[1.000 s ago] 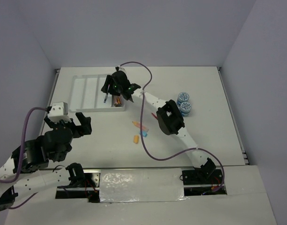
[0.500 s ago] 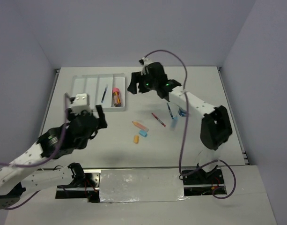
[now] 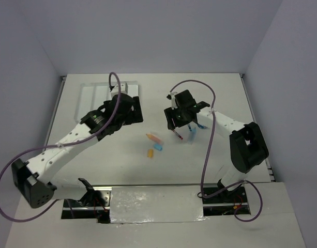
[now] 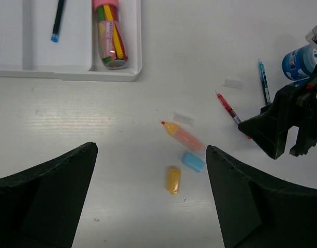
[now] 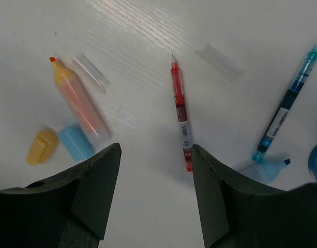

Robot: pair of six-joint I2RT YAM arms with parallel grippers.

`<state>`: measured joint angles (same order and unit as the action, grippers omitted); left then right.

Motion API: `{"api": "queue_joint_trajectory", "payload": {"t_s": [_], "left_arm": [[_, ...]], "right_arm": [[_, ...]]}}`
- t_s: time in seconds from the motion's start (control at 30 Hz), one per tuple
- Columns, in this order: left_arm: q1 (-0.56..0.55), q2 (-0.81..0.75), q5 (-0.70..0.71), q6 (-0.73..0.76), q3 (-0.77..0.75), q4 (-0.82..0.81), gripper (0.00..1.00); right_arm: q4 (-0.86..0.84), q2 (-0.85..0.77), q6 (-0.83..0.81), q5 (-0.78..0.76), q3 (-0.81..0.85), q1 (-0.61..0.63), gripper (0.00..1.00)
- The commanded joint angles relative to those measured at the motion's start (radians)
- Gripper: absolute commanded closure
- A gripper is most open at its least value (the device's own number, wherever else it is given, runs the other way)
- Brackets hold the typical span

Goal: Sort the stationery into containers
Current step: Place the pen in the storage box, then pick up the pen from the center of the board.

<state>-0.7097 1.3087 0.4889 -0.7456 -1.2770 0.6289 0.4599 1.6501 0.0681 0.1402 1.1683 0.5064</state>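
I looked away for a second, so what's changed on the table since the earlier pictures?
The right hand pulled away from the white tray, where the blue pen now lies, and swung right and back to the red pen, open and empty. The left hand, open, reached out from the near left to the tray. The orange highlighter, orange eraser and blue eraser stayed put.

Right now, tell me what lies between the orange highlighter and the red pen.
In the right wrist view, a small clear cap lies beside the orange highlighter, toward the red pen; the rest is bare table.
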Motion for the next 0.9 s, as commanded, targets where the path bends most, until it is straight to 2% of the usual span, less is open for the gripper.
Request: {"api": "queue_joint_trajectory", "payload": {"t_s": [0.0, 0.07, 0.17, 0.3, 0.47, 0.87], "left_arm": [[0.010, -0.178, 0.011, 0.049, 0.059, 0.100, 0.01], [0.012, -0.276, 0.022, 0.072, 0.093, 0.143, 0.01], [0.015, -0.373, -0.019, 0.182, 0.143, 0.149, 0.01], [0.015, -0.453, -0.033, 0.249, 0.250, 0.057, 0.01], [0.030, -0.471, -0.046, 0.233, 0.311, 0.048, 0.01], [0.030, -0.465, -0.102, 0.255, 0.350, 0.032, 0.01]], "right_arm": [[0.009, -0.098, -0.068, -0.070, -0.005, 0.006, 0.36], [0.016, -0.076, -0.094, -0.106, -0.021, 0.006, 0.37], [0.011, -0.032, -0.122, -0.139, -0.042, 0.006, 0.38], [0.046, 0.051, -0.140, -0.134, 0.031, 0.014, 0.41], [0.111, 0.131, -0.189, -0.139, 0.106, 0.047, 0.46], [0.082, 0.258, -0.200, -0.139, 0.116, 0.049, 0.50]]}}
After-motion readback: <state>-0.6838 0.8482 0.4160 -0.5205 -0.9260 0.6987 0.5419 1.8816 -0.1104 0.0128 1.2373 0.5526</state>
